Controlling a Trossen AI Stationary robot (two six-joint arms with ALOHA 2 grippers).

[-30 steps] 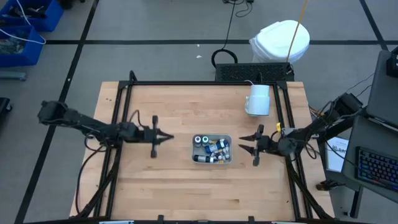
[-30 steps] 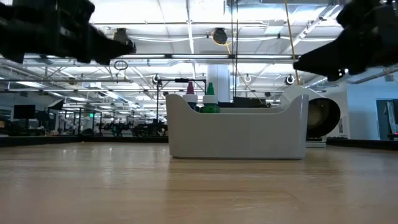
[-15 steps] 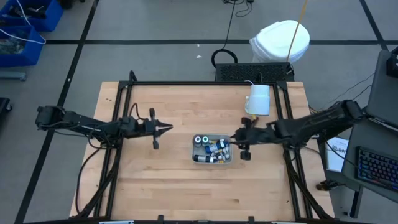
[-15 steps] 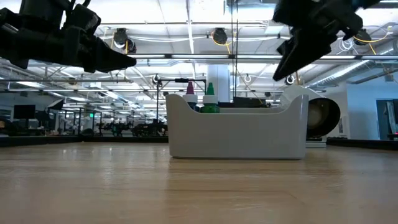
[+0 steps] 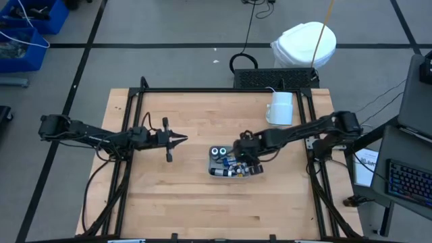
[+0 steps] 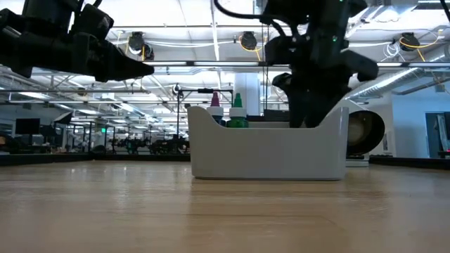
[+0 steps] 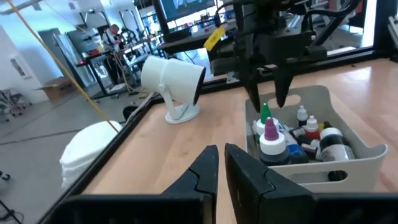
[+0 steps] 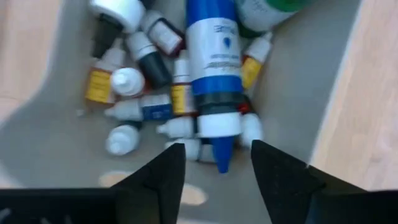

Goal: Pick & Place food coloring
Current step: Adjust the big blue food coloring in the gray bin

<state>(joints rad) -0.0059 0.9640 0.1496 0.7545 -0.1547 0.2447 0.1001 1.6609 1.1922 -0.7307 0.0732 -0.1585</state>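
Right pincer [image 5: 244, 159] is hanging over the tray [image 5: 212, 171], pointing down into it, with its fingers [image 8: 277, 177] spread apart and nothing between them. From the right wrist view you look straight into the pile: a big blue-and-white bottle [image 8: 212, 74] lying on its side with its blue tip between the two fingers, and a mess of little food coloring bottles [image 8: 138, 112] around it, white caps with yellow, red and dark labels, some flopped over on the tray floor, a few with their caps up. None of them is gripped.

Left pincer [image 5: 181, 140] sits well off to the other side of the tray, above bare desk [image 5: 169, 196], fingers pinched together with just a sliver of a gap and holding nothing. Its wrist view shows the tray from the side, with a pink-tipped [image 7: 270, 132] and a green-tipped bottle [image 7: 265, 114] standing up at one end and the small ones heaped beside them.

From overhead, two round dark pots [image 5: 218, 152] with pale rings sit at the left end of the tray. In the low view the right arm [image 6: 316, 63] drops down behind the tray's front wall, so its fingertips are hidden there.

White lamp stands on its base near the back right of the desk, well apart from the tray.
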